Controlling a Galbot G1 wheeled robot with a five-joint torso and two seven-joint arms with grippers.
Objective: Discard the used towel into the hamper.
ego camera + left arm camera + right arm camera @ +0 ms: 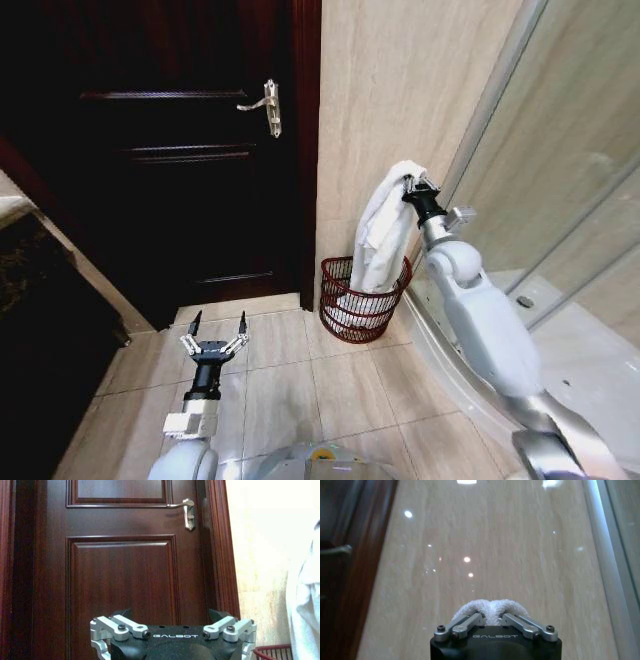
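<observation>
Towel pinched in right end effector, hanging into hamper

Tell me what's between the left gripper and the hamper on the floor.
Bare floor tiles in the head view: nothing lies between the open left gripper and the hamper, where the towel hangs from the right gripper.

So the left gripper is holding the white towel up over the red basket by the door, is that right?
Not quite: the head view shows the right gripper holding the white towel over the red hamper. The left gripper hangs open above the floor tiles.
</observation>
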